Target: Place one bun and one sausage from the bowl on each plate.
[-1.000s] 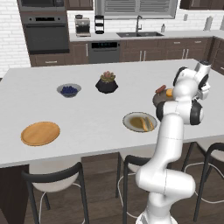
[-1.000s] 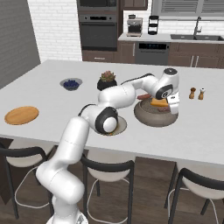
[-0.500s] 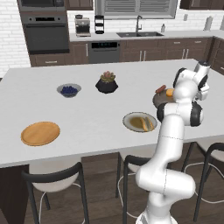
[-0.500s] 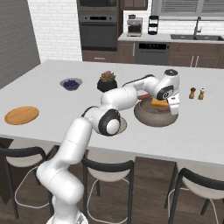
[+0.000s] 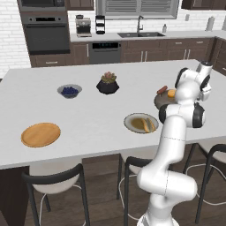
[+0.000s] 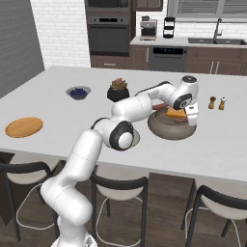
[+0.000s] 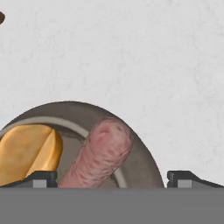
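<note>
We hang our gripper (image 7: 112,177) over the bowl (image 6: 166,128), jaws spread wide and empty. One tip stands each side of the sausage (image 7: 98,157), so it is likely our next pick. A bun (image 7: 26,151) lies just beside it. The grey plate (image 5: 132,120) already carries food; the wooden plate (image 5: 40,134) farther off is bare.
</note>
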Available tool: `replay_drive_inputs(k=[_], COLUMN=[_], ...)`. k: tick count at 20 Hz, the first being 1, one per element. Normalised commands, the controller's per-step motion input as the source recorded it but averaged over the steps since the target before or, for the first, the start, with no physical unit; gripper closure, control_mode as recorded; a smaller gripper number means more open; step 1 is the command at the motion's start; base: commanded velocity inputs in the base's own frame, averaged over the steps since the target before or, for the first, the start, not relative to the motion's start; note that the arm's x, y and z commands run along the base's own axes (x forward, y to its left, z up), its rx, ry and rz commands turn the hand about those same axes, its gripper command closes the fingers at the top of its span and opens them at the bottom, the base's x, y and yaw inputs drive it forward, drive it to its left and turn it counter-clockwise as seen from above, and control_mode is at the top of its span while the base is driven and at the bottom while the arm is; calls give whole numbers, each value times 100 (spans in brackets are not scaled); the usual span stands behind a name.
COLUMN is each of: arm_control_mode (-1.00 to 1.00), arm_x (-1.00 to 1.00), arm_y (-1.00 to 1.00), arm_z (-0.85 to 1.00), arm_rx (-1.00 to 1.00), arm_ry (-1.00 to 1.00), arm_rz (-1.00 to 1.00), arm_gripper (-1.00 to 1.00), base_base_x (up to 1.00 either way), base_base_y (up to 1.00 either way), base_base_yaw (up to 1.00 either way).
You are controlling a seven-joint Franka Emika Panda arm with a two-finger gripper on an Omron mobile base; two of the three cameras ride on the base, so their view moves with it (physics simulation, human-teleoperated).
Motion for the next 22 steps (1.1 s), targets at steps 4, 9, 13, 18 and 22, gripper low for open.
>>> replay_drive_inputs(k=[4,9,13,18,22], arm_control_mode=[-100,-100,-100,-100,-100], arm_x=[0,8,19,22,8], arm_y=[7,2,0,0,0], arm_z=[0,0,0,0,0], arm_rx=[0,0,0,0,0], arm_ry=[-7,-3,0,0,0], arm_rz=[0,0,0,0,0], arm_gripper=[-100,-100,-100,-100,-100], base_base_x=[0,0,0,0,0], base_base_y=[0,0,0,0,0], base_base_yaw=[0,0,0,0,0])
